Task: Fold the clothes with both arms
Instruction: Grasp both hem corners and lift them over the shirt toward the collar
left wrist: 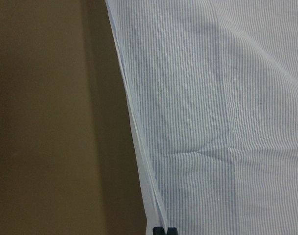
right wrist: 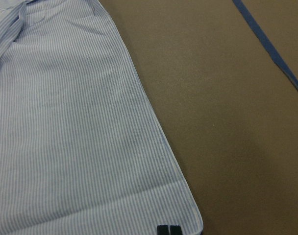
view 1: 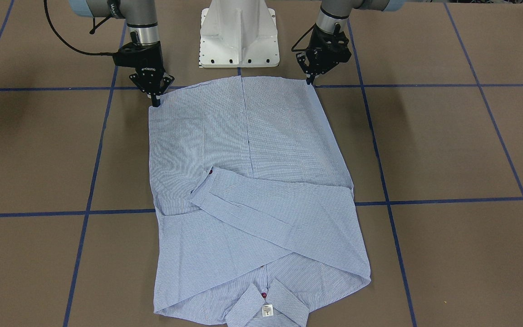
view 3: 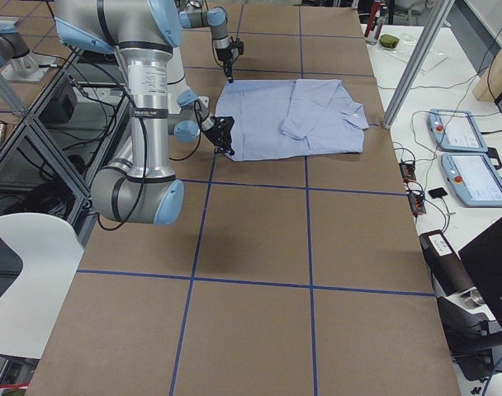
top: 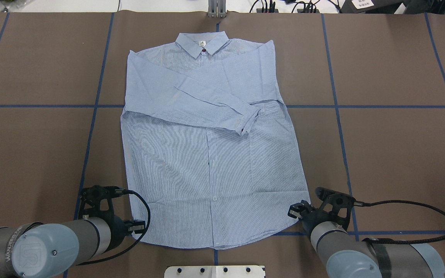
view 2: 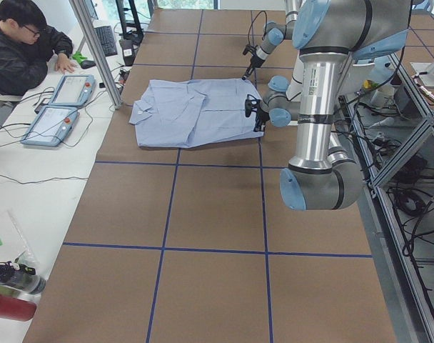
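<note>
The light-blue striped shirt (view 1: pixel 252 181) lies flat and front up on the brown table, both sleeves folded across its chest, collar (top: pixel 202 42) at the far side from me. My left gripper (view 1: pixel 309 81) is at the hem corner on my left (top: pixel 134 227). In the left wrist view its fingertips (left wrist: pixel 165 230) are pressed together on the shirt's edge (left wrist: pixel 139 161). My right gripper (view 1: pixel 155 102) is at the other hem corner (top: pixel 295 211). Its fingertips (right wrist: pixel 168 229) are together on the hem (right wrist: pixel 139 205).
The white pedestal base (view 1: pixel 239 41) stands just behind the hem. Blue tape lines (top: pixel 222 106) grid the table. An operator (view 2: pixel 24 43) sits at the far edge with teach pendants (view 2: pixel 60 107). Bottles (view 2: pixel 10 286) lie on the side bench.
</note>
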`<control>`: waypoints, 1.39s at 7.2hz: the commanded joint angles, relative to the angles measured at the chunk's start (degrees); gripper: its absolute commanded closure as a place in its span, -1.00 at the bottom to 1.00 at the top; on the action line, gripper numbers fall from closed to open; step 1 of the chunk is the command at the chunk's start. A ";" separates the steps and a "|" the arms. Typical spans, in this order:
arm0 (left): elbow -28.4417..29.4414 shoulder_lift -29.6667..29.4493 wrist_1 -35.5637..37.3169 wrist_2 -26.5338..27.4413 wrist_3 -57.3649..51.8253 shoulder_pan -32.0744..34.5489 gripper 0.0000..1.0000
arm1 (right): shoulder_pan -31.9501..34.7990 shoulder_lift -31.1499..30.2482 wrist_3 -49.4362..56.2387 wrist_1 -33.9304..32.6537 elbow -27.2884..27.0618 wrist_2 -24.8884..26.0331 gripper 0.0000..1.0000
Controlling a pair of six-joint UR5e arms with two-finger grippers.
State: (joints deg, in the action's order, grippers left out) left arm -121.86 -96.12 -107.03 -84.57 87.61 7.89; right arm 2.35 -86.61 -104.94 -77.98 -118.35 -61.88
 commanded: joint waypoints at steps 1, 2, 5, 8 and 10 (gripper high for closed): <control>-5.88 0.58 0.94 -0.42 -0.59 0.98 1.00 | 1.42 -0.49 0.00 -8.95 -11.90 -3.47 1.00; -9.23 0.15 3.73 -3.72 -2.25 4.29 1.00 | 6.39 0.29 0.00 -17.12 -19.73 -12.03 1.00; -26.08 -0.12 13.74 -22.85 -10.26 15.11 1.00 | 8.28 3.26 0.00 -33.50 -38.40 -24.55 1.00; -26.97 -4.05 20.71 -29.51 -14.28 25.23 1.00 | 18.36 6.98 8.22 -35.57 -38.36 -30.58 1.00; -11.11 -14.04 20.55 -19.04 -14.39 26.47 1.00 | 24.34 12.12 9.66 -35.49 -29.54 -29.79 1.00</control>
State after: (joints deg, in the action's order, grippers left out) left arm -141.68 -104.65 -86.60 -109.72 73.56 33.56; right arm 23.03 -78.03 -96.35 -113.47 -153.13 -92.14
